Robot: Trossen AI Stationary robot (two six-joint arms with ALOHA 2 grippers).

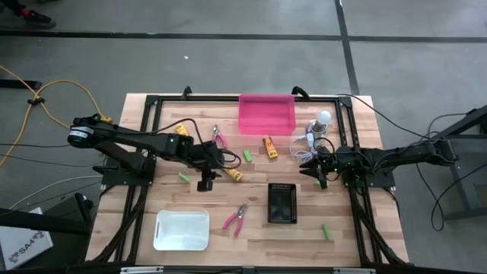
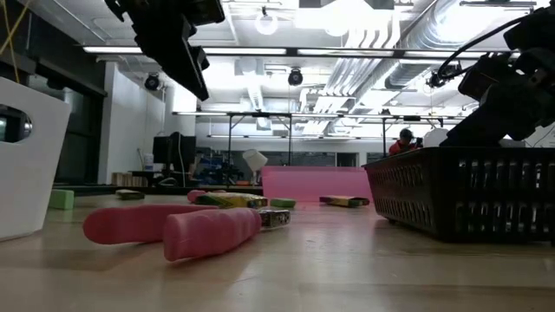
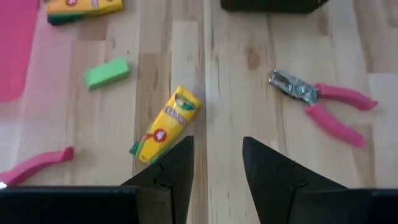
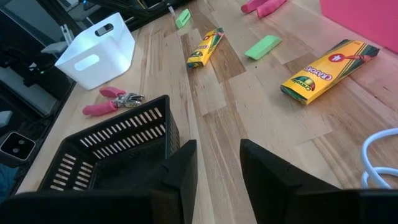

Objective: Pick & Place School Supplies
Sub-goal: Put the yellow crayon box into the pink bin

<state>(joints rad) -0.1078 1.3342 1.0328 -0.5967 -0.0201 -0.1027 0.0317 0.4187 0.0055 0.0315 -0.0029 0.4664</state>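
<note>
high view: the left gripper (image 1: 205,181) hung above the table just on the white-bin side of the black basket (image 1: 282,203), with a crayon box (image 1: 235,174) close beside it, between it and the basket's far corner. the right gripper (image 1: 319,169) waited just beyond the basket, near the white bulb (image 1: 323,117). other supplies lay scattered around the basket: pink pliers (image 1: 236,218) between it and the white bin (image 1: 182,230), a green block (image 1: 327,230) on its other side, a second crayon box (image 1: 269,146) before the pink bin (image 1: 267,113).

low view: the pliers lay in the foreground beside the basket; the left arm showed only from above, off the table.

left wrist view: the fingers (image 3: 177,171) stood partly apart with nothing between them, and the crayon box lay tilted just off one fingertip, not centred in the gap.

right wrist view: its fingers (image 4: 180,171) were likewise parted and empty above the basket's rim.

to grasp well, i judged the left gripper should shift sideways until the box sat between the fingers, turn to span its narrow width, then descend.
</note>
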